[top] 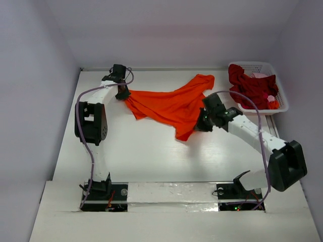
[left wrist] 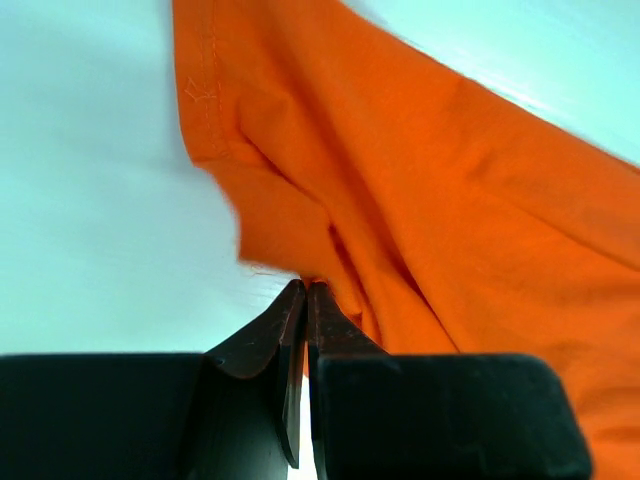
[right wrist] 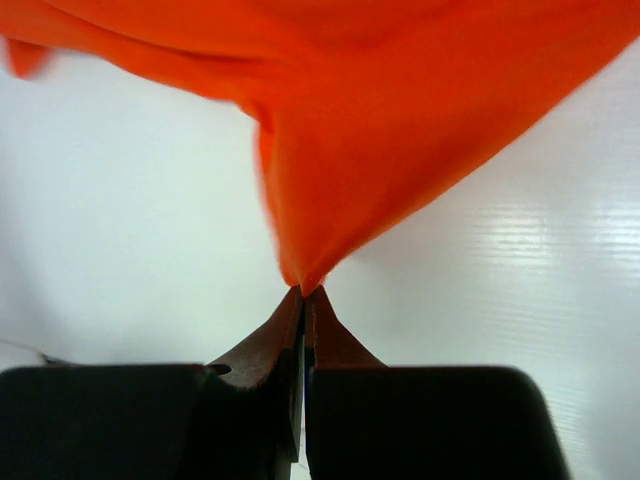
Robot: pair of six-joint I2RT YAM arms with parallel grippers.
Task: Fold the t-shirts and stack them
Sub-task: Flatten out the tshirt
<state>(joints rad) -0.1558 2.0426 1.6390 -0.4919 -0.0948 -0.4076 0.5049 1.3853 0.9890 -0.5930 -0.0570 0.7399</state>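
A bright orange t-shirt (top: 174, 105) lies spread and rumpled across the back middle of the table. My left gripper (top: 122, 95) is shut on its left edge; in the left wrist view the closed tips (left wrist: 304, 287) pinch a fold of the orange cloth (left wrist: 450, 200). My right gripper (top: 202, 125) is shut on the shirt's right side; the right wrist view shows the tips (right wrist: 303, 291) pinching a point of orange cloth (right wrist: 370, 150) that hangs up away from them. Dark red t-shirts (top: 250, 86) and a pinkish one (top: 260, 75) lie heaped in the basket.
A white lattice basket (top: 280, 96) stands at the back right corner, holding the heaped shirts. The white table (top: 146, 156) runs to side walls on the left and right. The arm bases sit on a rail (top: 171, 192) at the near edge.
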